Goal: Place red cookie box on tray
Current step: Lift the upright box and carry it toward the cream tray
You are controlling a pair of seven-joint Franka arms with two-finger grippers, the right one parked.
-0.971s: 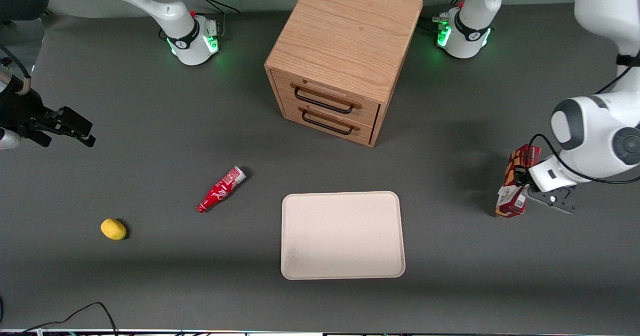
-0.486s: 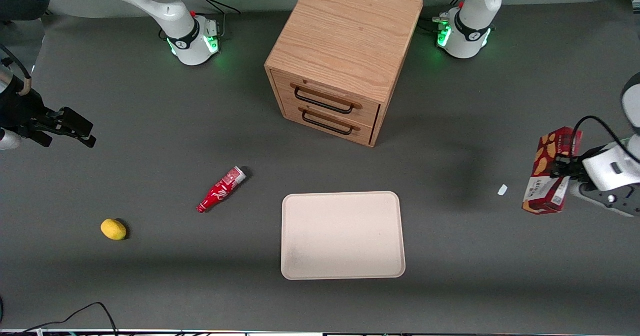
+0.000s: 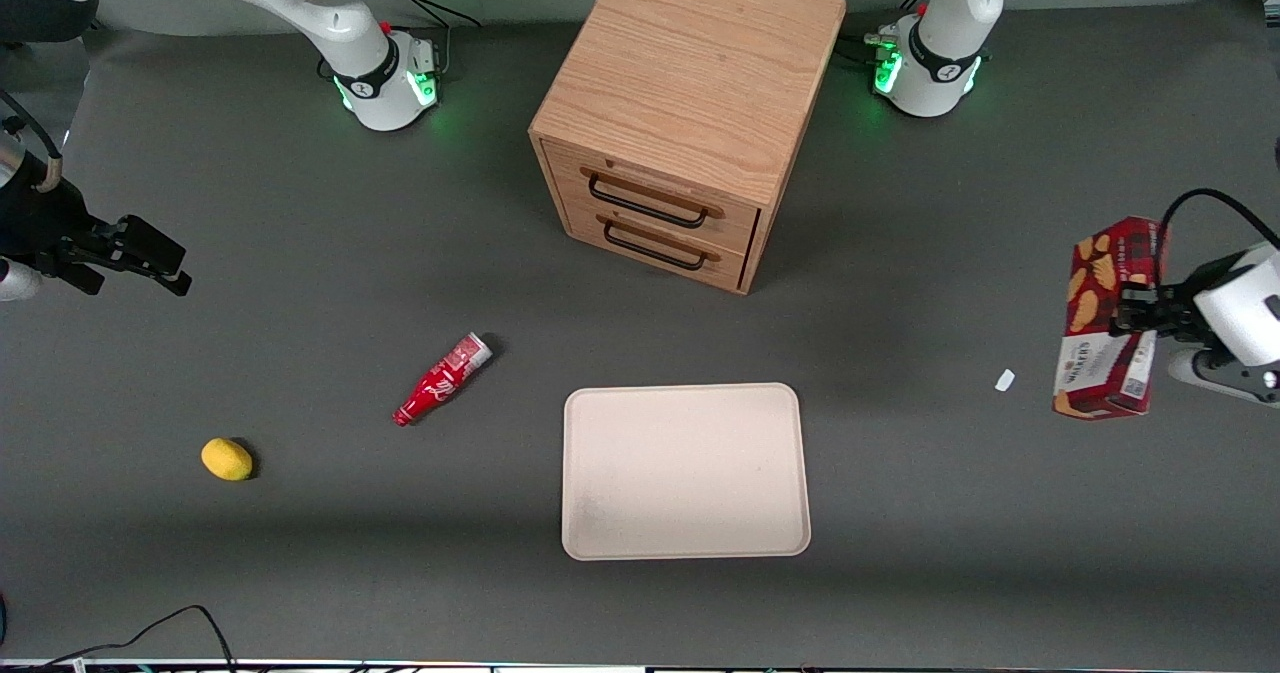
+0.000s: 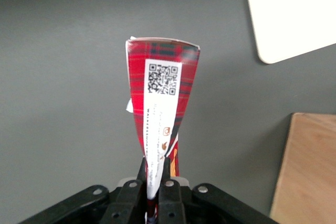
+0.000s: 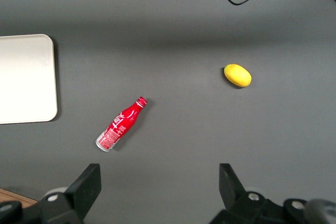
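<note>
Grey tabletop, box aloft at working arm's end.
Gripper (image 3: 1140, 318) jaws clamped on red cookie box (image 3: 1110, 318), upright, long axis vertical; tray (image 3: 686, 543) lies well apart, toward the parked arm's end.

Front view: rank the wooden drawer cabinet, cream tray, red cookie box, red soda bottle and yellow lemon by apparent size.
1. Wooden drawer cabinet
2. Cream-beige rectangular tray
3. Dark-red cookie box, held above the table in the left gripper, so nearer the camera, perhaps flattered
4. Red soda bottle
5. Yellow lemon
</note>
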